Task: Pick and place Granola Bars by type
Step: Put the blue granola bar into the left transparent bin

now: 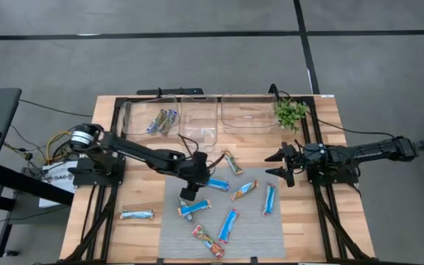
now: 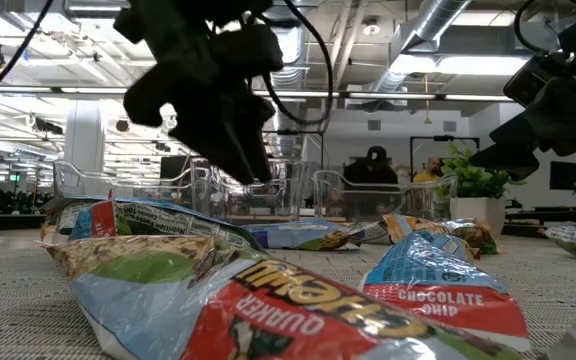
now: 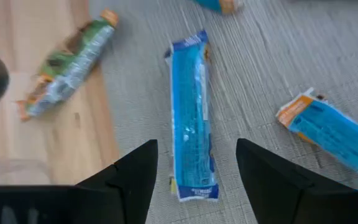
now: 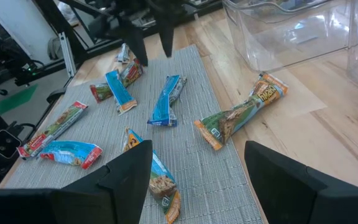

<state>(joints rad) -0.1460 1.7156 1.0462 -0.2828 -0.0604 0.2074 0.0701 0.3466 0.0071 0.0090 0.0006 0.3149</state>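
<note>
Several granola bars lie flat on the grey mat (image 1: 197, 254). My left gripper (image 1: 189, 193) hovers open over the mat's far left part, clear of the table in the low view (image 2: 248, 160). In its wrist view the fingers stand on either side of a bright blue bar (image 3: 191, 118), (image 1: 218, 184), lengthwise, without touching it. Nearby lie an orange-ended blue bar (image 3: 331, 130), (image 1: 244, 191) and a green-wrapped bar (image 3: 67, 68), (image 1: 232, 163), the latter on bare wood. A silver-blue bar (image 1: 137, 214) lies left of the mat. My right gripper (image 1: 280, 165), (image 4: 197, 186) waits open at the right.
Three clear bins stand along the far edge; the left one (image 1: 135, 118) holds a few bars (image 1: 162, 121), the middle (image 1: 199, 132) and right (image 1: 249, 126) show none. A small green plant (image 1: 291, 112) stands at the far right. More bars (image 1: 228, 224) lie on the mat's near part.
</note>
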